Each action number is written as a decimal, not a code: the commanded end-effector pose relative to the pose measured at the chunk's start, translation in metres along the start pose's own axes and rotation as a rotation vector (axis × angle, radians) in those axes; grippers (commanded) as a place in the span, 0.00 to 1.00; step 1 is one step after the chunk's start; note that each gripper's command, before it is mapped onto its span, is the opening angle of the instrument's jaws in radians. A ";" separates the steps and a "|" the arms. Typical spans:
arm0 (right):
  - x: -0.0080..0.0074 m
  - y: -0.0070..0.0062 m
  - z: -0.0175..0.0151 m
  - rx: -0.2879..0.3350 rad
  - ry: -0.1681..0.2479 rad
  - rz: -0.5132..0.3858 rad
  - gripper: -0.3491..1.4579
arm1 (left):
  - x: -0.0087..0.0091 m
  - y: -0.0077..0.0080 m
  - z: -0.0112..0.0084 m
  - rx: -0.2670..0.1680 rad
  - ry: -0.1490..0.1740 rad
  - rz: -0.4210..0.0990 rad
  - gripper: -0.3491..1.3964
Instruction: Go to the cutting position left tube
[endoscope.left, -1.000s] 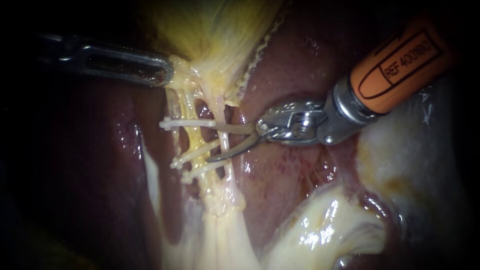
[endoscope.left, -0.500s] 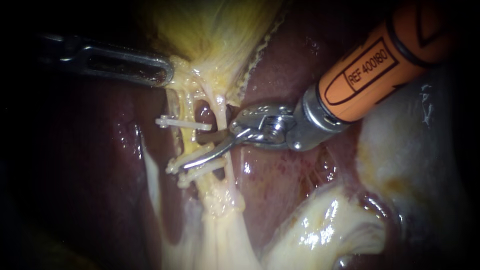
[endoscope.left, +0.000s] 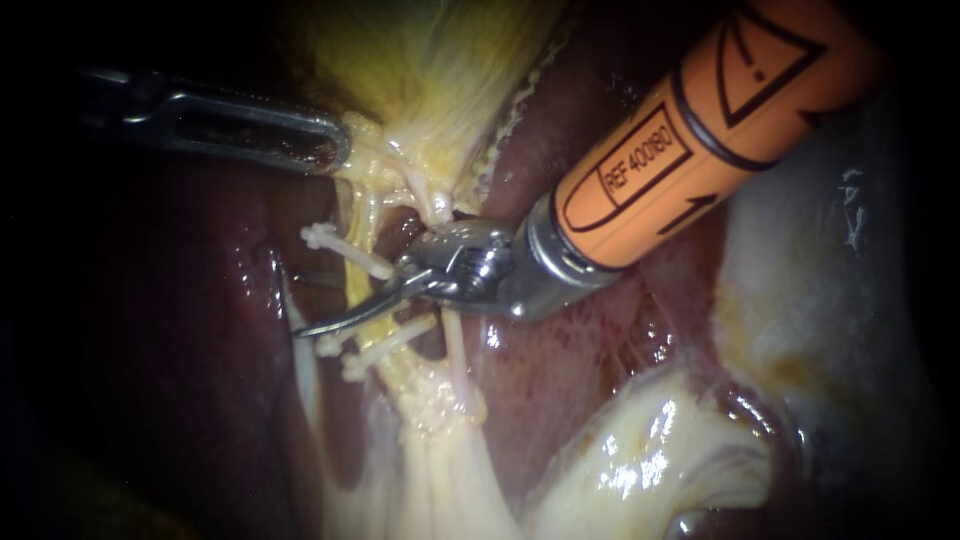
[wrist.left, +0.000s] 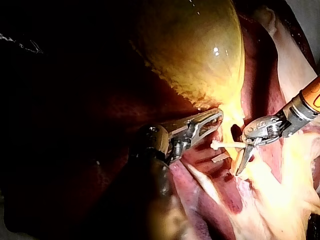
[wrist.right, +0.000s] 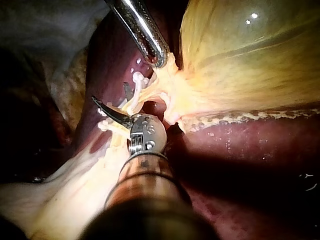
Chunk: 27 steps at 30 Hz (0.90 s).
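The left instrument (endoscope.left: 335, 150) is clamped on the neck of the gallbladder (endoscope.left: 440, 70). The left tube (endoscope.left: 355, 280) is straddled by the parted blades of the right instrument (endoscope.left: 320, 300), between one upper clip (endoscope.left: 335, 245) and two lower clips (endoscope.left: 375, 345). The right tube (endoscope.left: 455, 350) is crossed by that instrument's wrist. Liver (endoscope.left: 580, 370) is seen behind.

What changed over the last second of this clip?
The right instrument pushed further in toward the view's left. Its open blades, earlier around the right tube, now reach the left tube between the clips, and the upper clip has tilted. Nothing was gripped or released. The left instrument stays shut on the gallbladder, unmoved.
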 end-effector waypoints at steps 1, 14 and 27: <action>0.0001 0.0000 0.0001 0.008 0.016 0.001 0.95 | 0.0000 0.0000 0.0000 0.000 0.000 -0.001 0.00; 0.0044 -0.0036 -0.0010 0.053 0.088 0.026 0.98 | 0.0001 0.0000 -0.0002 0.000 0.000 0.000 0.00; 0.0044 -0.0039 -0.0012 0.055 0.088 0.026 0.97 | 0.0001 0.0000 -0.0003 0.001 0.001 0.000 0.00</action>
